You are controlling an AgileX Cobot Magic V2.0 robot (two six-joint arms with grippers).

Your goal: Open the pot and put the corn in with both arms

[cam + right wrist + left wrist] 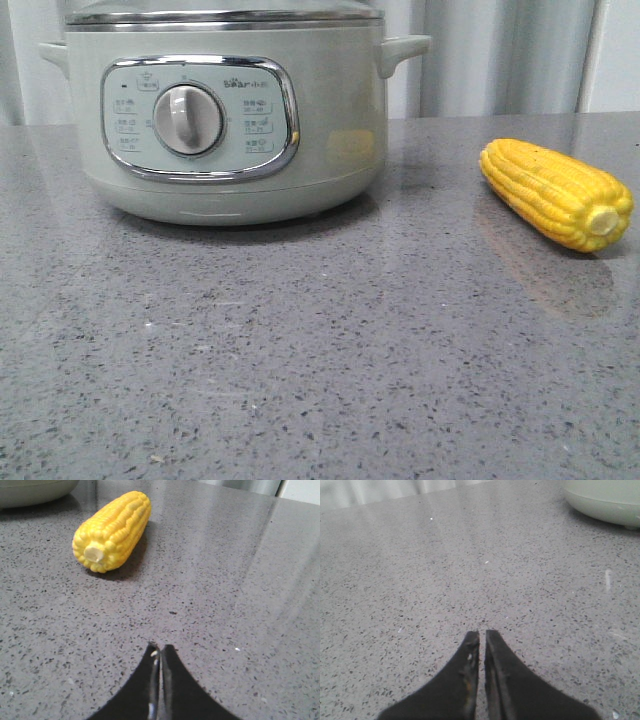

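The pale-green pot stands at the back left of the grey counter, its grey dial facing me and its lid on, cut off at the top. Its base shows in the left wrist view. The yellow corn lies on the counter to the pot's right, stub end toward me. It also shows in the right wrist view. My left gripper is shut and empty, low over the bare counter. My right gripper is shut and empty, short of the corn. Neither gripper shows in the front view.
The speckled grey counter stretches wide in front of the pot and corn. A pale curtain hangs behind the counter's back edge.
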